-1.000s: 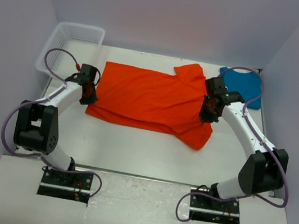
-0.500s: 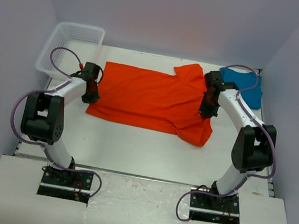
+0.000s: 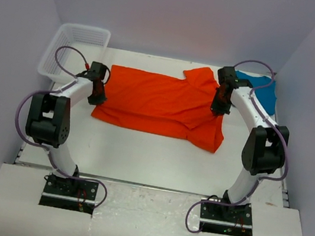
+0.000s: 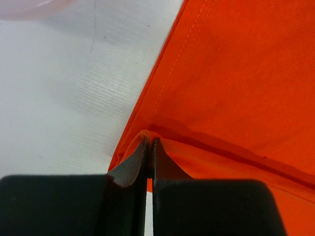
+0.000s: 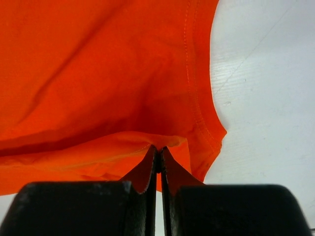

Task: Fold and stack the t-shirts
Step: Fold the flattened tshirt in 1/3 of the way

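Observation:
The orange-red t-shirt lies spread across the middle of the table, its sleeves to the right. My left gripper is shut on its left edge; the left wrist view shows the cloth pinched between the fingertips. My right gripper is shut on the shirt's right part near the sleeve; the right wrist view shows the fabric folded over the closed tips. The teal-blue t-shirt lies at the back right, partly hidden behind the right arm.
A white plastic mesh basket stands at the back left corner. Pale walls close in the table on three sides. Both arms' purple cables loop above the table.
The right gripper has moved towards the back of the table, the left one only slightly, moving the pinched parts of the orange-red shirt with them. The right arm's elbow has swung further back, covering more of the teal shirt.

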### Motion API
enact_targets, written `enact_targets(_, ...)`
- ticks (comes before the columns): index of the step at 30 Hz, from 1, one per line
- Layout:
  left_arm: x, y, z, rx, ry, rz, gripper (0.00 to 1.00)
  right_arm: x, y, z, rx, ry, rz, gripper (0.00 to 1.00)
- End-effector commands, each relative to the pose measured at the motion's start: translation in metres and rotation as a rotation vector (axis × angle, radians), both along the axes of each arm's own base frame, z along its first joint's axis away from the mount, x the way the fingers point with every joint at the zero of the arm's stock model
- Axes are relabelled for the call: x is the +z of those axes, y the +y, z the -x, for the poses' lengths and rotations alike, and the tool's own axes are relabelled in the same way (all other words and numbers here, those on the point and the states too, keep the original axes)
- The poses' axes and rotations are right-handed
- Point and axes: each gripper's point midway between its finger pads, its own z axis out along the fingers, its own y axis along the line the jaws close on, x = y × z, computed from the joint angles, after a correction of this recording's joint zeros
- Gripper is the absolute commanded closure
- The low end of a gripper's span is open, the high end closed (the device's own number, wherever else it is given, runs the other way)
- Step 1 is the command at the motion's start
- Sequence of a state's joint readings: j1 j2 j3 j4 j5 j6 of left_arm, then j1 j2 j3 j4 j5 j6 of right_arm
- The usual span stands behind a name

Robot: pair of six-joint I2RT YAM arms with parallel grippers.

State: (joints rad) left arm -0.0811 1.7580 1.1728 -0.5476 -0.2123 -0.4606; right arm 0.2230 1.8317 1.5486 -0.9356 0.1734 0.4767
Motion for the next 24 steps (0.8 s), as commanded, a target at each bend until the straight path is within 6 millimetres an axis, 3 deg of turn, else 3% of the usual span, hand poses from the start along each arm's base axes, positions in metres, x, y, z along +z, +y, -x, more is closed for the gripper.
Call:
enact_targets(1, 0.008, -0.001, -0.015, 0.003, -0.034, -0.007, 1.00, -0.002, -0.003, -0.012, 0.001, 0.001, 0.010, 1.00)
enact_targets(5, 0.005, -0.004, -0.019, -0.003, -0.031, 0.012, 0.99, -0.010, 0.002, -0.017, 0.011, 0.018, -0.008, 1.00)
enact_targets(7, 0.005, -0.009, -0.021, -0.014, -0.037, 0.030, 0.90, -0.013, 0.006, -0.018, 0.018, 0.027, -0.025, 0.94)
enact_targets(8, 0.008, -0.009, -0.022, -0.015, -0.050, 0.030, 0.81, -0.015, 0.005, -0.018, 0.017, 0.032, -0.023, 0.92)
enact_targets(10, 0.012, -0.011, -0.022, -0.023, -0.075, 0.017, 0.52, -0.019, 0.004, -0.017, 0.017, 0.034, -0.013, 0.85)
enact_targets(11, 0.030, -0.003, -0.026, 0.010, -0.134, -0.038, 0.21, -0.016, 0.000, -0.019, 0.012, 0.018, 0.005, 0.80)
enact_targets(12, 0.036, -0.003, -0.024, 0.007, -0.165, -0.065, 0.09, -0.014, 0.000, -0.022, 0.016, -0.008, 0.009, 0.69)
enact_targets(13, 0.064, -0.011, -0.026, -0.015, -0.257, -0.084, 0.01, -0.011, -0.004, -0.024, 0.014, -0.025, 0.025, 0.58)
enact_targets(14, 0.078, -0.008, -0.026, -0.016, -0.319, -0.147, 0.00, -0.002, -0.012, -0.029, 0.001, -0.060, 0.065, 0.47)
enact_targets(15, 0.094, -0.027, -0.026, -0.073, -0.385, -0.157, 0.00, 0.009, -0.013, -0.038, 0.007, -0.101, 0.078, 0.19)
enact_targets(16, 0.128, -0.032, -0.021, -0.083, -0.498, -0.166, 0.00, 0.018, -0.016, -0.043, 0.008, -0.129, 0.094, 0.05)
enact_targets(19, 0.159, -0.054, -0.009, -0.148, -0.636, -0.161, 0.00, 0.041, -0.013, -0.048, 0.033, -0.166, 0.084, 0.01)
enact_targets(20, 0.161, -0.061, -0.006, -0.158, -0.632, -0.131, 0.00, 0.044, -0.011, -0.045, 0.037, -0.165, 0.079, 0.01)
enact_targets(21, 0.160, -0.063, -0.003, -0.162, -0.610, -0.115, 0.00, 0.057, -0.003, -0.041, 0.056, -0.197, 0.038, 0.01)
enact_targets(22, 0.144, -0.063, 0.005, -0.172, -0.530, -0.115, 0.00, 0.052, 0.004, -0.032, 0.080, -0.184, 0.016, 0.01)
enact_targets(24, 0.139, -0.072, 0.007, -0.188, -0.481, -0.069, 0.00, 0.053, 0.015, -0.024, 0.109, -0.202, -0.026, 0.01)
